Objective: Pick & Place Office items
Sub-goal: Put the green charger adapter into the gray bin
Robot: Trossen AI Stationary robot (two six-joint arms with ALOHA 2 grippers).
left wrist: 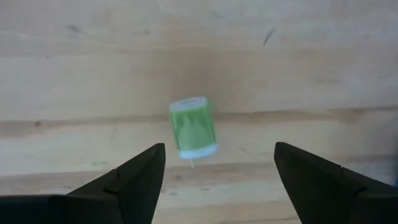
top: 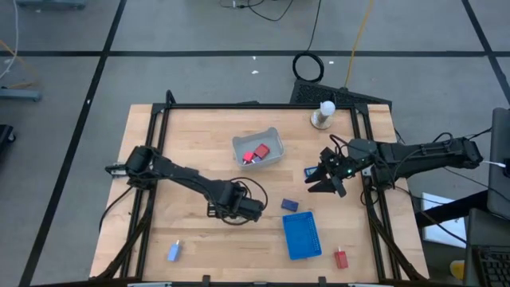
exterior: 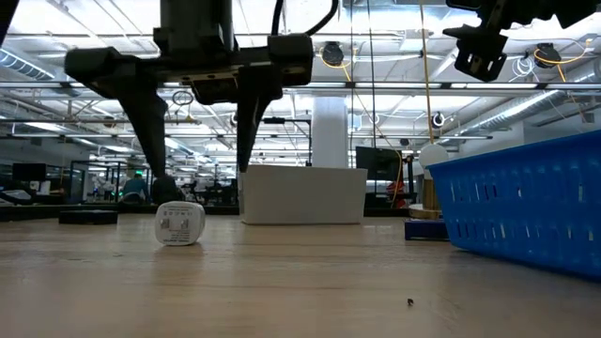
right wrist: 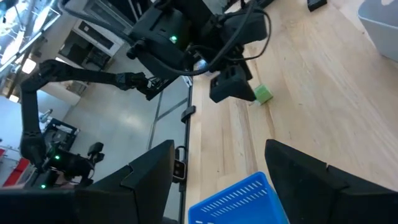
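A wooden worktop (top: 199, 143) seen from above, with two dark robot arms reaching over it. The landmark is a pale translucent bin (top: 257, 148) near the worktop's middle; it holds a red piece and what looks like a dark one.

The left gripper (left wrist: 214, 171) hangs on the near side of the bin, towards the worktop's left. Its two fingers are spread apart and hold nothing. A small green block (left wrist: 193, 127) with pale ends lies on the wood directly below, between the fingers and slightly forward of their tips. In the left wrist view its long axis runs roughly along the gripper's reach, so the fingers flank its long sides. The low view shows both fingers hanging above the worktop, not touching the block.

The right gripper (top: 327, 180) hovers to the right of the bin, well apart from the green block. Its fingers are parted and, as far as the views show, empty. The left arm is clearly the nearer one to this block.

Other office items lie on the bin's near side: a dark blue block (top: 290, 205), a flat blue tray (top: 301, 235), a red block (top: 341, 258) and a light blue piece (top: 174, 252).
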